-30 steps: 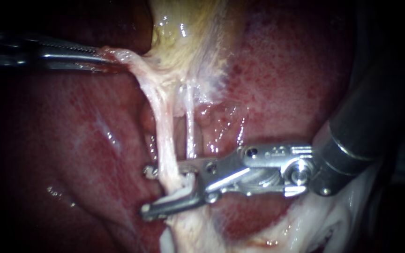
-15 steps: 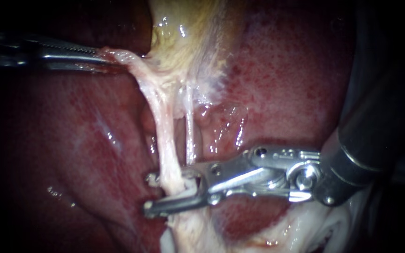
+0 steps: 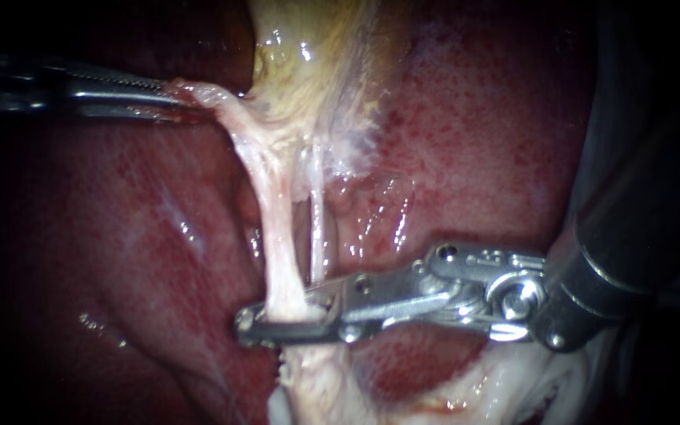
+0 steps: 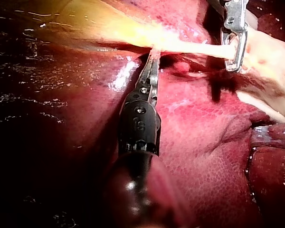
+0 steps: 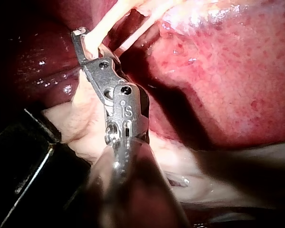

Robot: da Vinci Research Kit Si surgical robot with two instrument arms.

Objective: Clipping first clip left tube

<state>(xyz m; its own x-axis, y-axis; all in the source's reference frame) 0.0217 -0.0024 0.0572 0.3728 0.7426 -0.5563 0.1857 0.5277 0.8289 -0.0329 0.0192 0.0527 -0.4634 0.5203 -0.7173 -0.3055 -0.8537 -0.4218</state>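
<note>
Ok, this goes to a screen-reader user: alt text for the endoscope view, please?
The right instrument has its end effector shut across the pale left tube, over dark red liver. The left instrument grips tissue beside the yellowish gallbladder, pulling the tube taut.

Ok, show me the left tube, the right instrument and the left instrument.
left tube (image 3: 275, 236), endoscope view, middle of the stretched pale strand.
right instrument (image 3: 253, 324), endoscope view, tips of its jaws, shut on that tube.
left instrument (image 3: 173, 97), endoscope view, tips of its jaws, holding tissue (image 3: 198, 94).
</note>
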